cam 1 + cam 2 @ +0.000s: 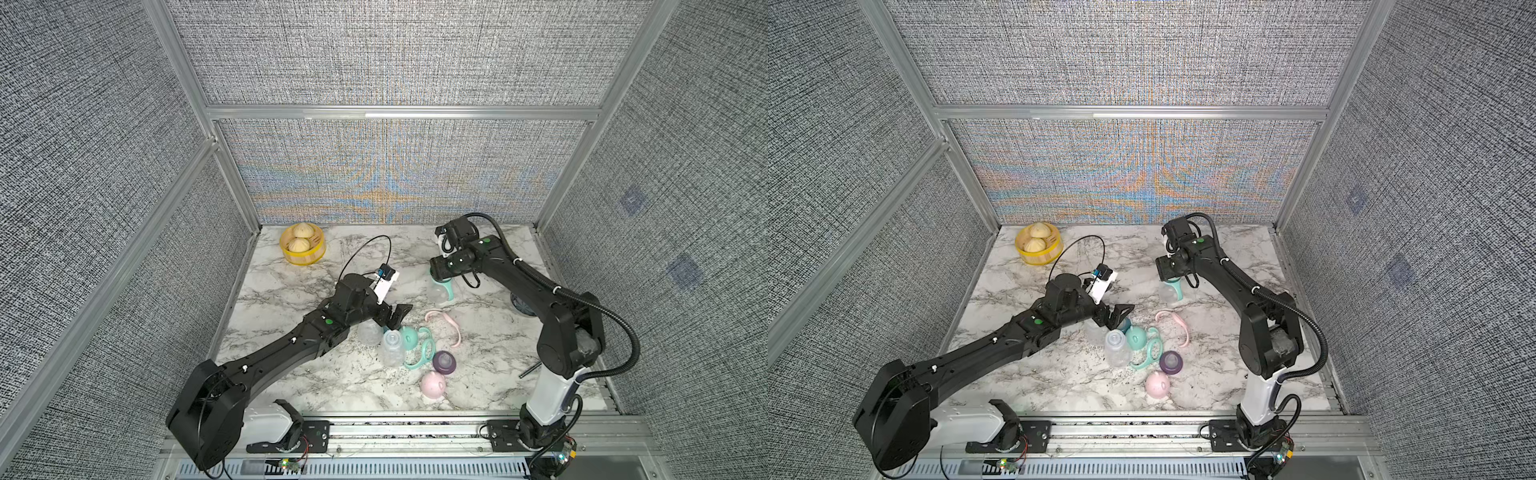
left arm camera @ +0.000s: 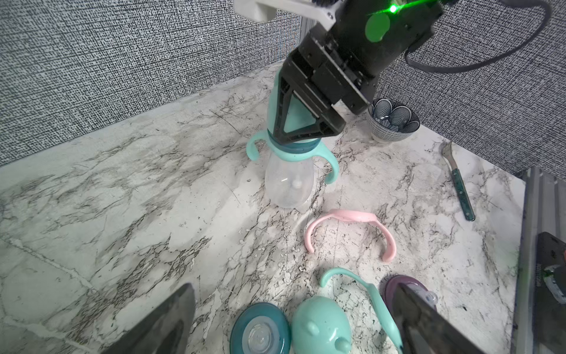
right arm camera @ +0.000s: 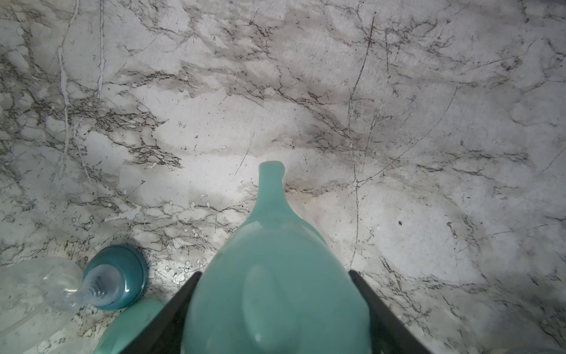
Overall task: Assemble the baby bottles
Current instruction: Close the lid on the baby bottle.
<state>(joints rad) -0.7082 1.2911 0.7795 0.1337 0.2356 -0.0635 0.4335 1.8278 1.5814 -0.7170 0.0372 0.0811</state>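
Presently clamped in the right end effector (image 3: pixel 275 272): the mint dome cap (image 3: pixel 269 239), seated on top of the capped bottle (image 2: pixel 289 180), clear-bodied, with a teal collar (image 2: pixel 298 146) and mint handles (image 2: pixel 335 165) at its neck. Stands upright on the marble bench (image 1: pixel 340 390), toward the back right, directly beneath that end effector. Reaches back from the front-right base, forearm slanting down, wrist bent to point steeply down over the cap. Grips the dome's sides with both black fingers (image 3: pixel 382 318), partway spread, pressed against the plastic.

Nearer the front, a loose cluster just below the left end effector (image 1: pixel 394 319): a clear bottle (image 1: pixel 392 345), another clear bottle (image 1: pixel 369 332) part-hidden by the arm, a teal nipple collar (image 2: pixel 260 329), a mint eared cap (image 2: pixel 320 325) and a mint looped handle (image 2: pixel 376 300). Just beside these, a purple collar (image 1: pixel 444 361) and a pink dome cap (image 1: pixel 433 384); between the cluster and the capped bottle, a pink handle (image 2: pixel 352 226) lying flat. Stretches low across the bench from the front left, wrist tipped down toward the cluster. Hangs spread wide, gripping nothing.

Further out: a patterned bowl (image 2: pixel 393 121) and a fork-like utensil (image 2: pixel 458 180) near the right wall, a yellow basket (image 1: pixel 305 259) of buns at the back left
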